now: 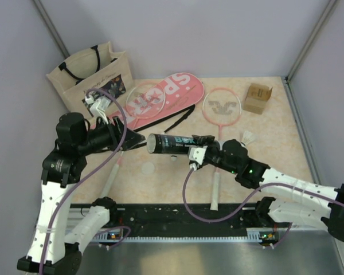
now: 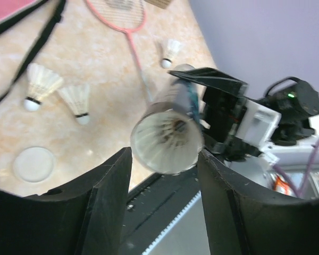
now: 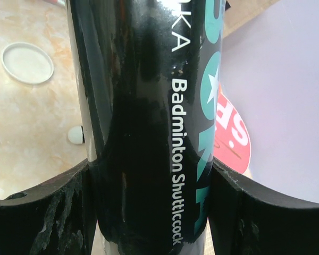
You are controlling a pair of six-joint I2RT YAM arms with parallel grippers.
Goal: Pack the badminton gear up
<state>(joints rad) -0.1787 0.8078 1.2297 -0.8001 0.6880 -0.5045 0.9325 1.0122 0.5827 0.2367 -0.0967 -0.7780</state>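
Observation:
My right gripper (image 1: 198, 150) is shut on the dark tube (image 1: 169, 143), holding it level above the table; in the right wrist view the tube (image 3: 149, 106) fills the gap between the fingers. The tube's open end (image 2: 167, 141) shows white feathers inside it. My left gripper (image 1: 135, 139) faces that end, open and holding nothing, its tips (image 2: 164, 159) just short of the rim. Loose shuttlecocks (image 2: 41, 85) (image 2: 77, 101) (image 2: 171, 51) lie on the table. One racket (image 1: 221, 106) lies right of the pink cover (image 1: 172, 94), and another racket (image 1: 146, 100) rests on the cover.
A round white lid (image 1: 147, 168) lies on the table below the tube. The beige tote bag (image 1: 94, 74) stands at the back left. A small cardboard box (image 1: 257, 97) sits at the back right. The racket handles (image 1: 216, 189) (image 1: 112, 177) reach toward the near rail.

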